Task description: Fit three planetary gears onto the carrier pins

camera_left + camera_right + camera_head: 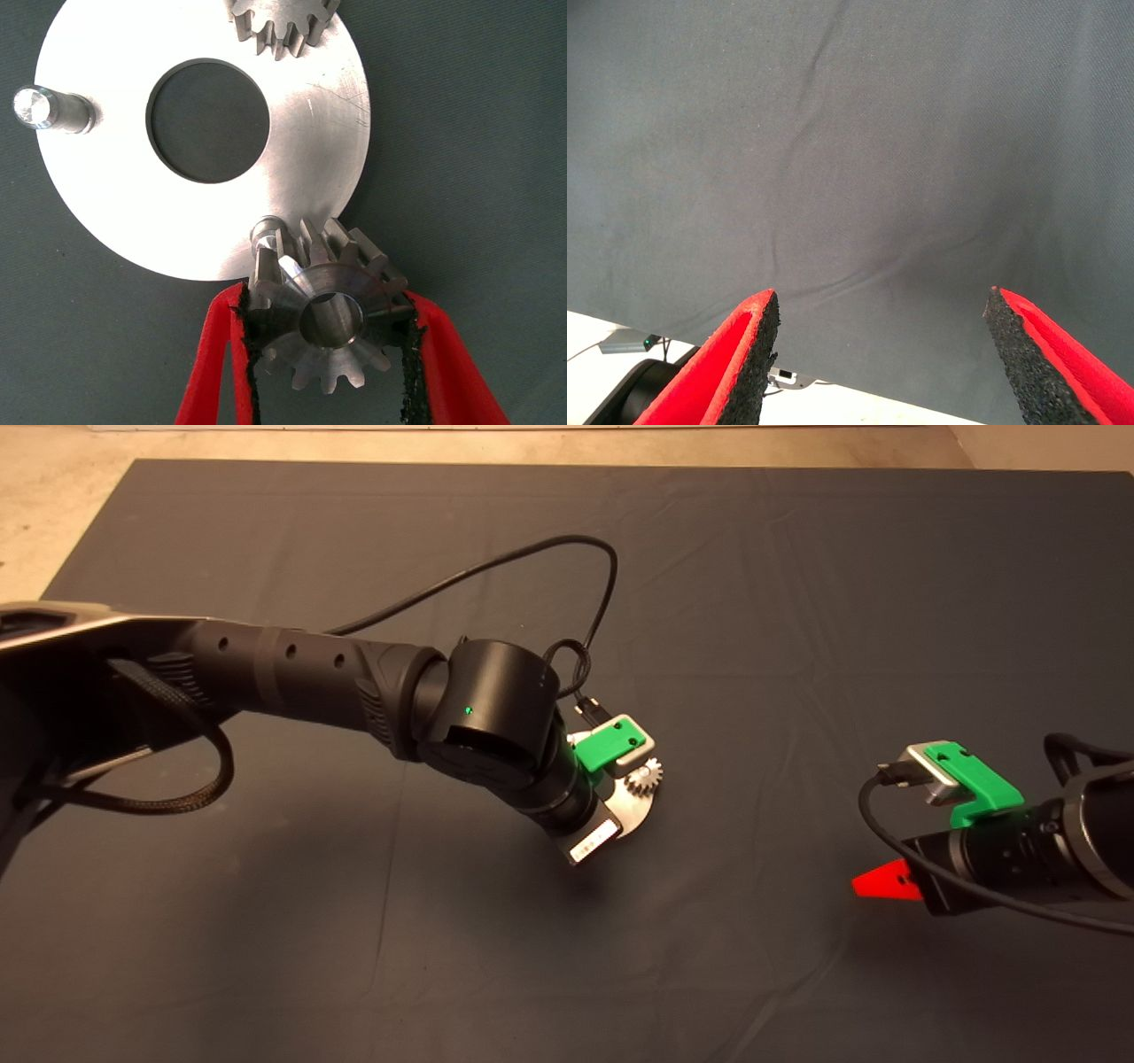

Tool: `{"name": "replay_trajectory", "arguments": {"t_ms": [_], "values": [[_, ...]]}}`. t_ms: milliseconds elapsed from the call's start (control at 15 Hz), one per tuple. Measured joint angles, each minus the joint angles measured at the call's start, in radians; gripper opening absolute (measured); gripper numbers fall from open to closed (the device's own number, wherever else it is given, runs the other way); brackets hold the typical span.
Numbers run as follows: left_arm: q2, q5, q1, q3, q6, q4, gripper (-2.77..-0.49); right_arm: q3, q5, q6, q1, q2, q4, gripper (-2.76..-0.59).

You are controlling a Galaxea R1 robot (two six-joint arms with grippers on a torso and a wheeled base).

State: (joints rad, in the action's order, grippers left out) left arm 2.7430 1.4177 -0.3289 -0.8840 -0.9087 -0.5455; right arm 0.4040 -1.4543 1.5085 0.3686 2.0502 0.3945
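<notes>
The shiny round disc (106, 204) with a large centre hole lies on the dark mat. In the head view only its edge (634, 815) shows under my left wrist. One planetary gear (282, 25) sits on a carrier pin at the disc's far edge. A second pin (49, 109) stands bare. My left gripper (328, 305) is shut on another gear (332, 323), held tilted right beside the third pin (268, 237), its bore off the pin. One gear (644, 778) shows in the head view. A third gear is out of view. My right gripper (881, 884) hovers open and empty at the right (881, 301).
A black cable (567, 549) loops up from my left wrist over the mat's middle. The mat (797, 602) has shallow wrinkles. Pale floor (53, 505) shows past its far left corner. A small grey device (629, 341) lies beyond the mat's edge.
</notes>
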Motion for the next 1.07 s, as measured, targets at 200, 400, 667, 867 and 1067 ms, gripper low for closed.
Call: {"name": "replay_trajectory", "arguments": {"t_ms": [200, 400, 667, 867, 1067], "values": [[0.003, -0.009, 0.036, -0.023, 0.033, 0.000, -2.61, 0.000, 0.000, 0.000, 0.000, 0.000, 0.000, -1.63], [0.003, -0.024, 0.046, -0.045, 0.043, 0.003, -2.61, 0.000, 0.001, 0.000, 0.000, 0.000, 0.000, -1.63], [0.008, -0.023, 0.045, -0.056, 0.078, 0.008, -2.62, 0.000, 0.001, 0.000, 0.000, 0.000, 0.000, -1.63], [0.009, -0.023, 0.043, -0.057, 0.079, 0.012, -2.62, 0.000, 0.001, 0.000, 0.000, 0.000, 0.000, -1.63], [0.011, -0.020, 0.043, -0.057, 0.079, 0.013, -2.62, 0.000, 0.001, 0.000, 0.000, 0.000, 0.000, -1.63]]}}
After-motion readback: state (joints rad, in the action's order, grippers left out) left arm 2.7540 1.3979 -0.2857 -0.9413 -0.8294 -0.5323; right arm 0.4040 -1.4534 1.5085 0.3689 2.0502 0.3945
